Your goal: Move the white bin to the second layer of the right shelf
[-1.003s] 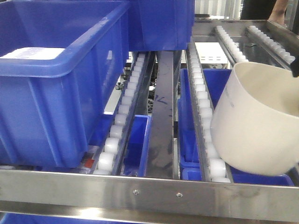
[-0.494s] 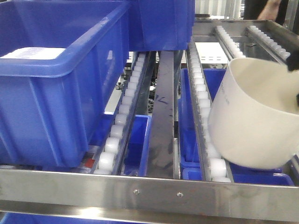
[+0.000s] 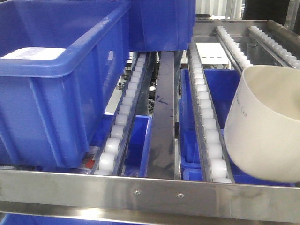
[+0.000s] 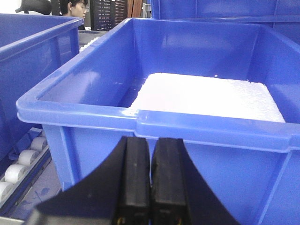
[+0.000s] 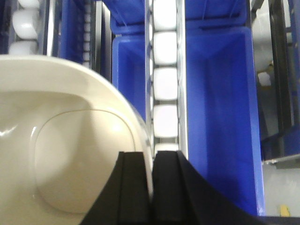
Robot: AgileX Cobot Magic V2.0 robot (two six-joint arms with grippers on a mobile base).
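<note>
A stainless-steel flow rack is filling the front view, its flat front rail [image 3: 154,192] running across the bottom and lanes of white rollers [image 3: 206,126] sloping up and away from it. Taking that rail as the landmark, the white bin [image 3: 267,136] is sitting just behind its right end, tipped so its open mouth is facing up and to the right, its rounded base appearing to rest low over the right roller lane, though I cannot tell whether it is fully bearing on the rollers. The right gripper [image 5: 151,187] is pinching the bin's rim [image 5: 136,122] between nearly closed fingers, one inside the tub and one outside, so the bin is hanging to the left of the tool in the wrist view with the roller lane directly ahead. The left gripper [image 4: 150,183] is sitting with its fingers pressed together and holding nothing, facing a large blue crate [image 4: 187,117] with a white slab inside. Judging from this, the right arm is the one doing the work, and the coming move is depending on levelling the tub onto the lane before letting go.
</note>
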